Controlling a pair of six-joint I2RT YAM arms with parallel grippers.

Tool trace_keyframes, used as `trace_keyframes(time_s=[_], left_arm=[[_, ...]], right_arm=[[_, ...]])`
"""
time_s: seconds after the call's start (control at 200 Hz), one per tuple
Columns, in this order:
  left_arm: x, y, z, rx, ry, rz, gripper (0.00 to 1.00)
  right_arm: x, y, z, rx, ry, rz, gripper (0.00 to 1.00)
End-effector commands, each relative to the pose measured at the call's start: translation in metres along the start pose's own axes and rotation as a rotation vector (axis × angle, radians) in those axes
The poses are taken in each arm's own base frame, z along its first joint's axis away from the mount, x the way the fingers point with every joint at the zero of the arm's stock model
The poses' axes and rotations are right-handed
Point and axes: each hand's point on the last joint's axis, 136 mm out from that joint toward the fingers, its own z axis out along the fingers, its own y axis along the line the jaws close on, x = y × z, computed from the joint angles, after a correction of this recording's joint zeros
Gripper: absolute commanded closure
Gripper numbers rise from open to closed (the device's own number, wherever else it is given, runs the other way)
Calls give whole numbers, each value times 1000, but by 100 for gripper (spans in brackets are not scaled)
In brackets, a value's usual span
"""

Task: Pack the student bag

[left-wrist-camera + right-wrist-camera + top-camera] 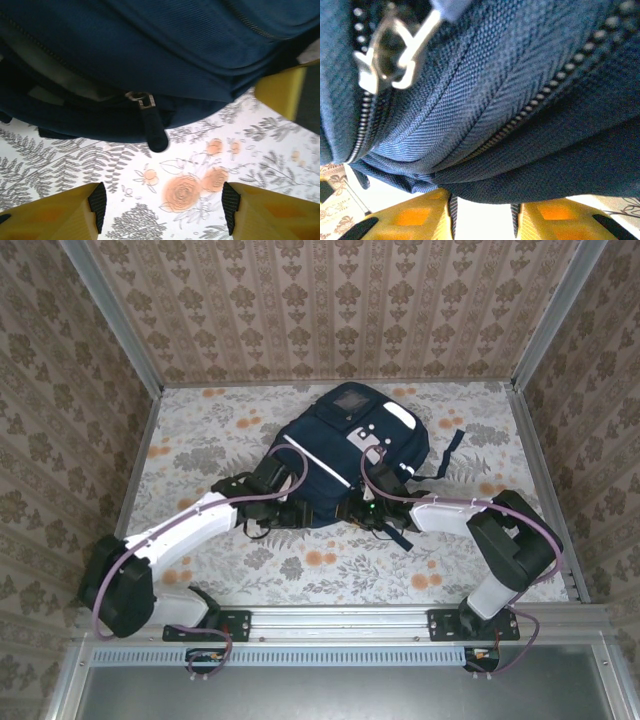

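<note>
Student bag (340, 455) is laid on the table (220, 430), long axis pointing away from both arms. Left fingers (60, 215) are spread wide and empty, zipper pull (154, 127) directly ahead; right fingers (415, 217) are narrowly parted, empty.

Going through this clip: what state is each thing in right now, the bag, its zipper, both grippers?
backpack: lying flat on the table, front up; the main zipper looks open.
zipper pull: hanging loose at the backpack's near edge, not gripped.
left gripper: wide open, empty, facing the zipper pull.
right gripper: open by a narrow gap, empty, right at the backpack's edge.
</note>
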Motion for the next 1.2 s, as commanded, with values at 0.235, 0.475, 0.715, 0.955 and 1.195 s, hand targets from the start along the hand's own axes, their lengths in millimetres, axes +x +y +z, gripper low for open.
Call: trace_keyframes(time_s=[0.235, 0.475, 0.715, 0.955, 1.195], left_arm=[[-6, 4, 19, -136, 43, 51, 37], [-16, 2, 29, -173, 47, 58, 40], [-21, 2, 45, -181, 60, 60, 51], [-27, 6, 54, -190, 68, 60, 70], [-31, -2, 48, -150, 55, 72, 94]], right_arm=[[-3, 8, -3, -16, 0, -16, 64], [-4, 9, -1, -21, 7, -27, 64], [-1, 6, 1, -20, 15, -28, 67], [0, 6, 2, -21, 23, -34, 73], [2, 2, 1, -8, 26, -40, 75]])
